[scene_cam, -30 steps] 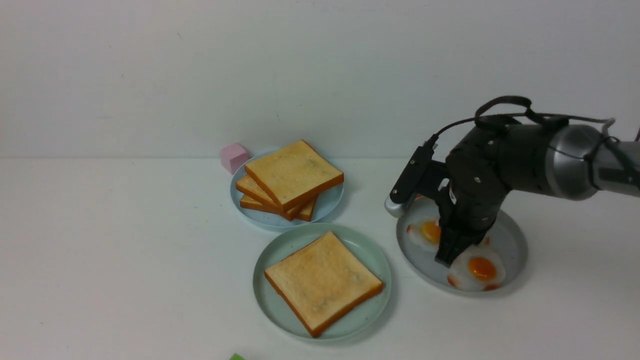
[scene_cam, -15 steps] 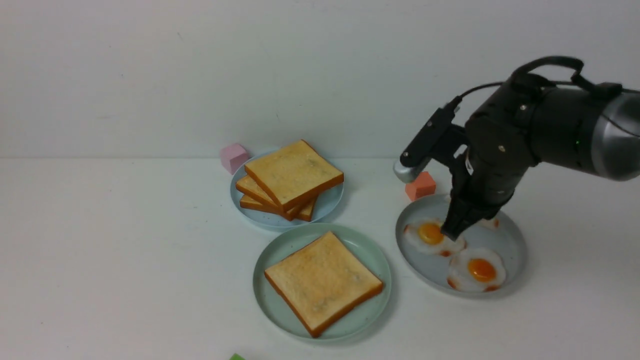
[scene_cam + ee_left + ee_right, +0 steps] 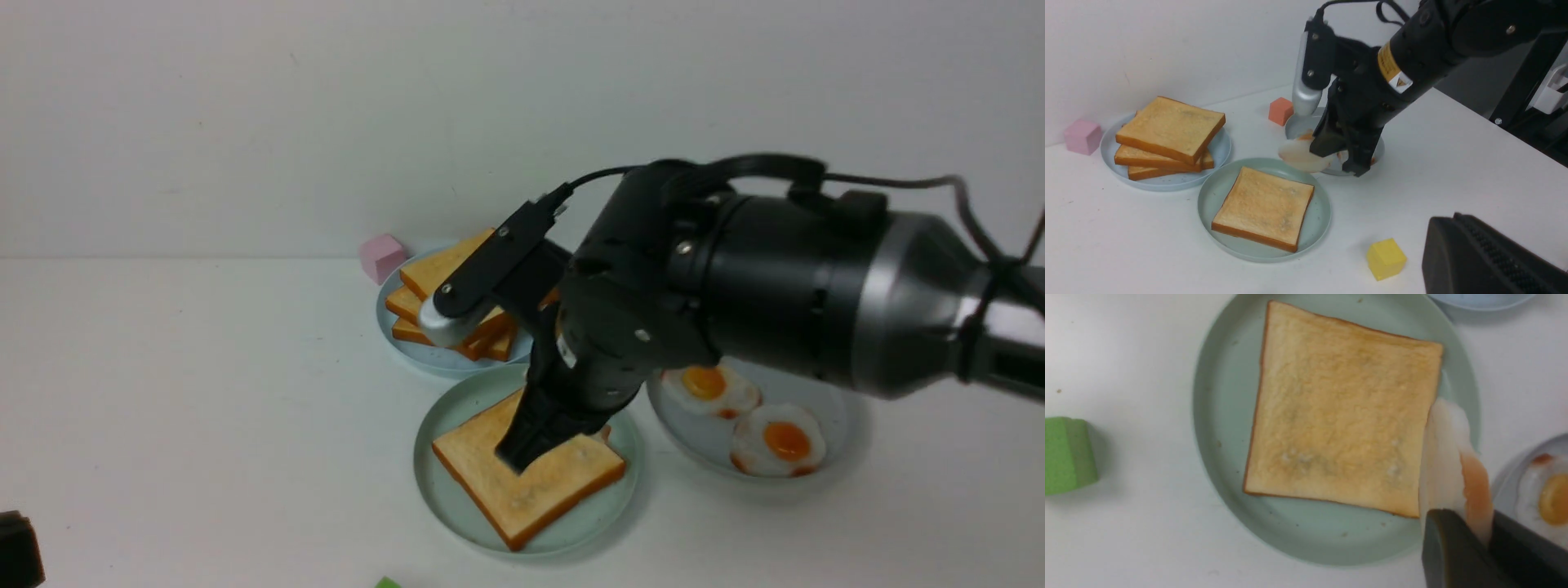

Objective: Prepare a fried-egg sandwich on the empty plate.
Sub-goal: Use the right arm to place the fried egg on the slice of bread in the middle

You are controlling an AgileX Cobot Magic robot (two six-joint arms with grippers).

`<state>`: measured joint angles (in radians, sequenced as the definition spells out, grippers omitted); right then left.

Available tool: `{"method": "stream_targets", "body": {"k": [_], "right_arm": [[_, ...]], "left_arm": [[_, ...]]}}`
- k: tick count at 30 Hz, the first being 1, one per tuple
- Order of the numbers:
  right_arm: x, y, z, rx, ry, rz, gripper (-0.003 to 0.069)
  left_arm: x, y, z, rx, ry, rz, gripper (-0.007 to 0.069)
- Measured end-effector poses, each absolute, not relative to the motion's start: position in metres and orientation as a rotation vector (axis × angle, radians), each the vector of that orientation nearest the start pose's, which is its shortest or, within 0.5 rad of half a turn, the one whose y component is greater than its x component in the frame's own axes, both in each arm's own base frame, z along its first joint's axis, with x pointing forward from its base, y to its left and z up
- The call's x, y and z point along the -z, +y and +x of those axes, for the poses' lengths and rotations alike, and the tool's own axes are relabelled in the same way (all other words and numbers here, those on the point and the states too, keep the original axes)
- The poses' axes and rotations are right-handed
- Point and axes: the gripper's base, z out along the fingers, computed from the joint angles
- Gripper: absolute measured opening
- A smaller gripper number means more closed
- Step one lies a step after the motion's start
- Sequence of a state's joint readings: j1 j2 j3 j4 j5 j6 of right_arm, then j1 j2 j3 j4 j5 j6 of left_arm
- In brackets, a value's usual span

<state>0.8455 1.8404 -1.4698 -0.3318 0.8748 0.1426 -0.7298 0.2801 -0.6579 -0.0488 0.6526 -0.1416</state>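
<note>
Plate (image 3: 447, 410), round mint-green, square golden toast (image 3: 522, 494), floppy white egg (image 3: 1296, 157) in right gripper (image 3: 1340, 158)

Table (image 3: 204, 408) open L of plate (image 3: 423, 457); toast pile (image 3: 437, 273) behind, egg plate (image 3: 841, 412) R.

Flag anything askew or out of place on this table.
The fried egg hangs on edge from the right gripper, pinched at its rim, by the toast on the mint plate rather than flat. The toast pile is fanned, not squared. Nothing looks spilled or broken.
</note>
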Motion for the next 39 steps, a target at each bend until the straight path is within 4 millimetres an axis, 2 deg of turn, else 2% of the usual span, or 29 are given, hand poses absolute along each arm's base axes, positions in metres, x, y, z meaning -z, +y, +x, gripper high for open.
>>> {"method": "stream_targets", "body": {"k": [5, 13, 17, 28, 31, 33, 34, 35, 37, 39], "right_arm": [[-0.236, 0.296, 0.295, 0.131, 2.382, -1.127, 0.0080], [-0.220, 0.311, 0.316, 0.225, 2.348, -1.147, 0.0080], [-0.212, 0.313, 0.318, 0.235, 2.364, -1.152, 0.0080], [-0.210, 0.312, 0.315, 0.233, 2.420, -1.140, 0.0096], [-0.209, 0.312, 0.312, 0.214, 2.459, -1.128, 0.0152], [-0.208, 0.312, 0.309, 0.182, 2.500, -1.112, 0.0264], [-0.208, 0.312, 0.309, 0.178, 2.504, -1.110, 0.0275], [-0.207, 0.312, 0.308, 0.166, 2.523, -1.104, 0.0382], [-0.208, 0.312, 0.306, 0.151, 2.540, -1.096, 0.0491], [-0.211, 0.312, 0.305, 0.139, 2.546, -1.089, 0.0558]], "left_arm": [[-0.354, -0.031, 0.030, 0.685, 1.730, 0.512, -0.0011], [-0.354, -0.031, 0.030, 0.692, 1.731, 0.511, -0.0010], [-0.354, -0.031, 0.030, 0.694, 1.732, 0.510, -0.0010], [-0.354, -0.031, 0.030, 0.701, 1.732, 0.509, -0.0010], [-0.354, -0.031, 0.030, 0.702, 1.729, 0.508, -0.0010], [-0.354, -0.031, 0.030, 0.703, 1.726, 0.507, -0.0010], [-0.354, -0.031, 0.030, 0.703, 1.726, 0.507, -0.0010], [-0.354, -0.031, 0.030, 0.703, 1.726, 0.507, -0.0010], [-0.354, -0.031, 0.030, 0.703, 1.726, 0.507, -0.0010], [-0.354, -0.031, 0.030, 0.703, 1.726, 0.507, -0.0010]]}}
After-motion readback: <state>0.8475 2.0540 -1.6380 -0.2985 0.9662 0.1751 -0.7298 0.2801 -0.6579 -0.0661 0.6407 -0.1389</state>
